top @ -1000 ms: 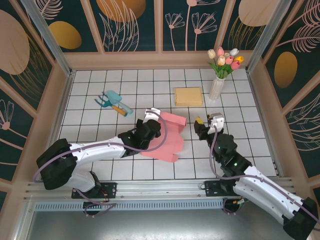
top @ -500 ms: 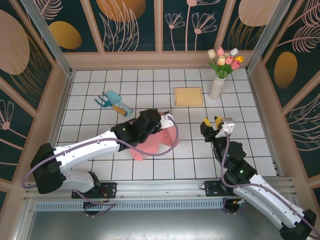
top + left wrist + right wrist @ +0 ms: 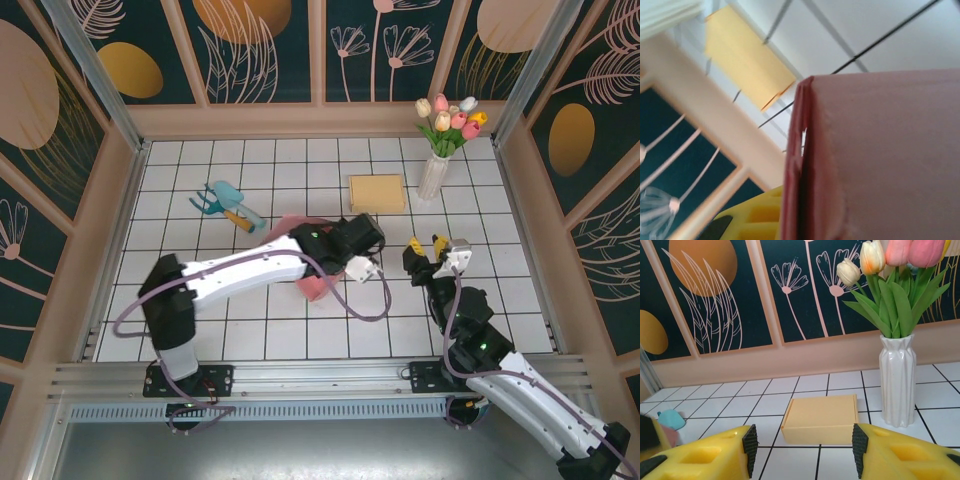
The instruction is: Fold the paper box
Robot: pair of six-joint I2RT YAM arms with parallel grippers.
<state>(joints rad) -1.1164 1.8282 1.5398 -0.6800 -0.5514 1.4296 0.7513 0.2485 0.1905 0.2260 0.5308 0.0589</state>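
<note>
At about ten o'clock from the middle of the tiled table (image 3: 200, 330) lies a teal garden tool set (image 3: 225, 206). The left arm reaches across to the centre, where the left gripper (image 3: 360, 238) is clamped tight on the pink paper box (image 3: 314, 287). The box sits mostly under the arm, a corner poking out at seven o'clock of the gripper. In the left wrist view its pink panel (image 3: 890, 160) presses right against a yellow finger (image 3: 757, 217). A flat yellow box (image 3: 377, 192) rests at twelve o'clock of that gripper. At three o'clock, well apart, the right gripper (image 3: 432, 247) hovers with jaws apart, holding nothing. A white vase (image 3: 434, 176) of tulips (image 3: 450, 115) stands at twelve o'clock of it.
</note>
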